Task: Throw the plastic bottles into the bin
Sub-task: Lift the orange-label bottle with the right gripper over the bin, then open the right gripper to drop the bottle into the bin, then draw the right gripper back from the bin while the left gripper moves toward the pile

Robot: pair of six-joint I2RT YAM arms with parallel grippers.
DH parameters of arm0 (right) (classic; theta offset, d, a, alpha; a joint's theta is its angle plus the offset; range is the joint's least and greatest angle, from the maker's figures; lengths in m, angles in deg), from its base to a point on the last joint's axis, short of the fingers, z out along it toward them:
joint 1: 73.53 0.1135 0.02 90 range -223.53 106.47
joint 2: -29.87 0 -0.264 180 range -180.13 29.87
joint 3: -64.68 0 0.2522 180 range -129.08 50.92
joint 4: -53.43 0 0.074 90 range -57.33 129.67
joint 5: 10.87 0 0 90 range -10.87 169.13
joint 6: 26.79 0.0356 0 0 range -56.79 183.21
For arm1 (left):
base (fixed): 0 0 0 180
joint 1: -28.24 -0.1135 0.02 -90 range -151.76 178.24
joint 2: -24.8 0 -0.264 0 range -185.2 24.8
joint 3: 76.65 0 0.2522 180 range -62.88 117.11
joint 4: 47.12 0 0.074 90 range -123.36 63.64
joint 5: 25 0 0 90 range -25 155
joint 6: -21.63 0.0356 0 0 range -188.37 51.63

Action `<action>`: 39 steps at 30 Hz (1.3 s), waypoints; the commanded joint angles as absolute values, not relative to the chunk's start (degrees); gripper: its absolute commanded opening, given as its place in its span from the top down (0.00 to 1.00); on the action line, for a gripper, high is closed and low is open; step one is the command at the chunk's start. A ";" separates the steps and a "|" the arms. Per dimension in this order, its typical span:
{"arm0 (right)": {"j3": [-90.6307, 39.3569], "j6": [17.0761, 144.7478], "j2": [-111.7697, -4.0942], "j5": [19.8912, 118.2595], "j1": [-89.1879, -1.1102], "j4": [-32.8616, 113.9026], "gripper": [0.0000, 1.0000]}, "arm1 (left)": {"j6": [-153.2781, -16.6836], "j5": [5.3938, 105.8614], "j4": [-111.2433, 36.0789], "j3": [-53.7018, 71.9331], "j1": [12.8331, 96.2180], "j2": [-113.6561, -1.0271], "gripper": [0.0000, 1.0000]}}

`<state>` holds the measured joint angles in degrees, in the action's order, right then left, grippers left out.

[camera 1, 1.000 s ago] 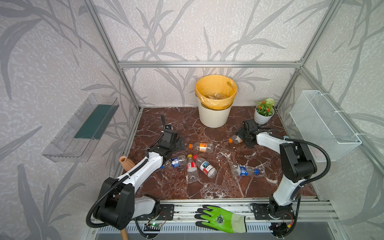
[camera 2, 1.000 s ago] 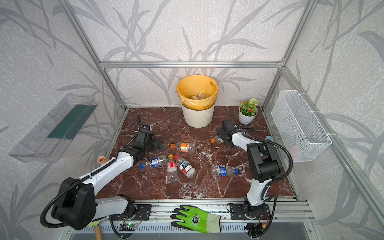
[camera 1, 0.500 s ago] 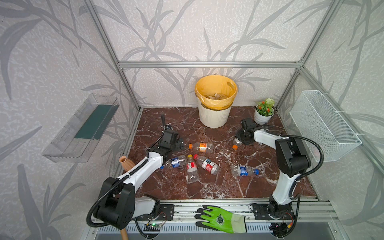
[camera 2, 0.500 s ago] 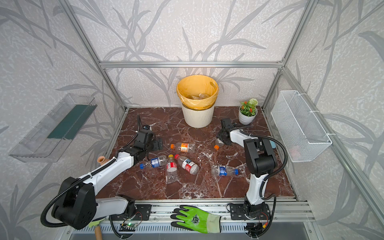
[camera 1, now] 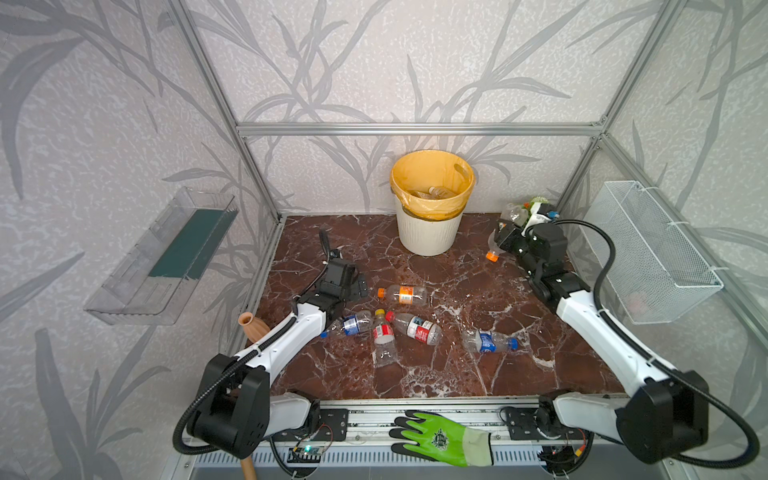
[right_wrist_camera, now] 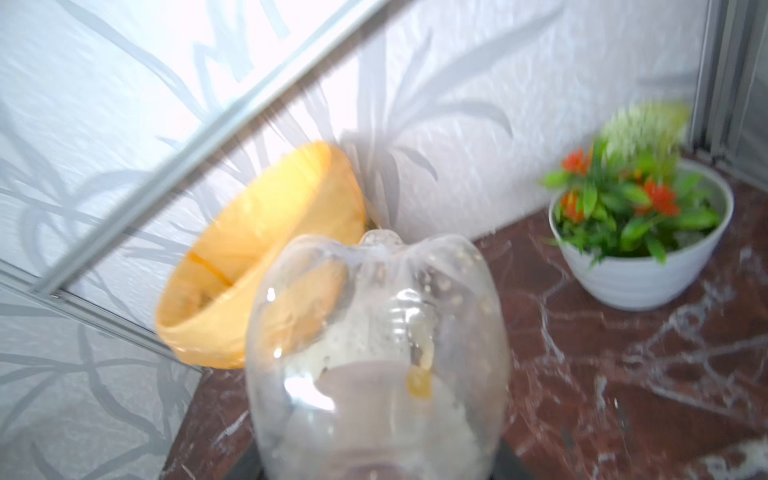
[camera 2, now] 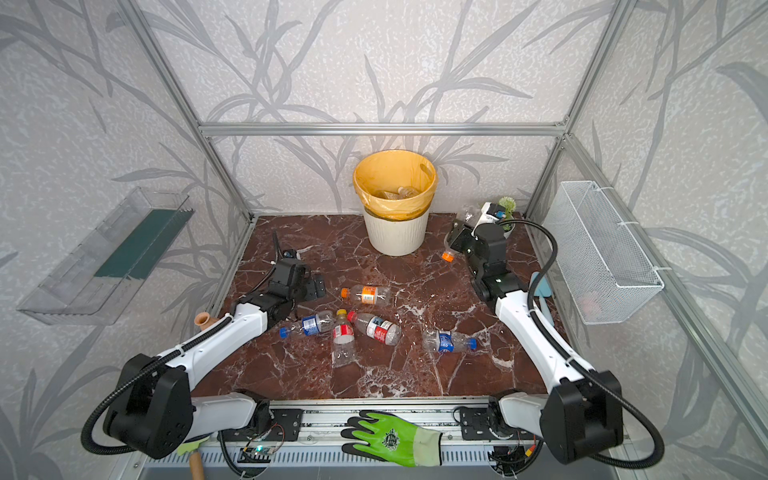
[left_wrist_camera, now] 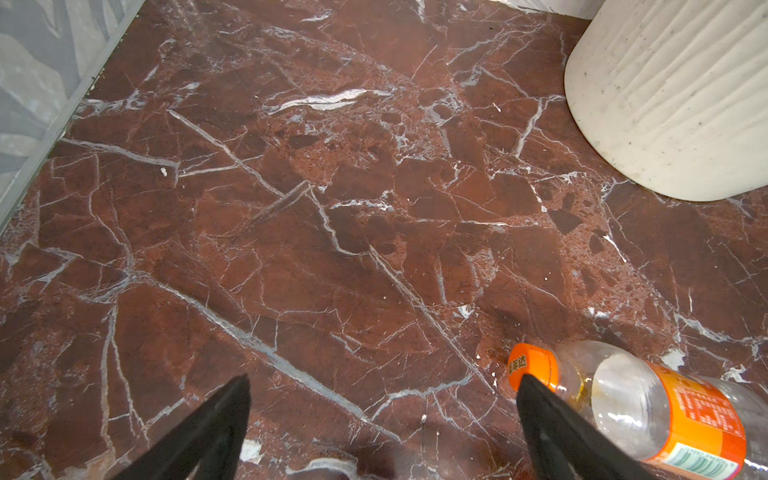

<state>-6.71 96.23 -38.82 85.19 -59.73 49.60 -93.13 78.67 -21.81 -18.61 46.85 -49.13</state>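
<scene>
My right gripper (camera 1: 504,239) clamps one bottle (right_wrist_camera: 374,353) right of the bin (camera 1: 428,237), which holds some; my left gripper (left_wrist_camera: 383,377) gapes empty; five more lie on the floor (camera 1: 457,374)

2 white arms (camera 1: 291,336), black joints (camera 1: 232,411), cables (camera 1: 611,249).

Left arm stretched forward, low; left gripper (left_wrist_camera: 382,384) jaws spread wide, empty. Right arm extended, wrist lifted; right gripper (camera 1: 503,240) clamped on bottle (right_wrist_camera: 374,353).

Green work glove (camera 1: 440,438) lies on the metal front rail (camera 1: 374,413); white wire mesh basket (camera 1: 648,257) hangs alongside; small white flowerpot (right_wrist_camera: 640,278) stands on the red-brown marble desk (camera 1: 457,374).
</scene>
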 commanded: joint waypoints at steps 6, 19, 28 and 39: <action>-23.90 94.21 -47.19 79.54 -59.37 59.17 0.46 | -95.99 79.29 -21.75 -17.04 46.43 -49.00 0.01; -99.45 85.36 -93.68 72.61 -54.41 9.25 0.01 | -95.05 79.84 -19.63 -15.95 46.42 -46.34 0.01; -61.59 83.20 -67.24 74.06 -55.60 30.04 0.01 | -98.04 81.16 -19.29 -18.58 46.43 -40.91 0.01; -9.21 83.91 -37.34 77.25 -56.74 49.72 0.01 | -102.04 77.25 -12.09 -20.72 47.80 -33.18 0.01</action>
<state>-16.20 84.42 -40.37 75.29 -56.41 45.95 -99.58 78.01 -16.28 -19.42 47.04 -34.81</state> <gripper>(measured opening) 0.991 0.992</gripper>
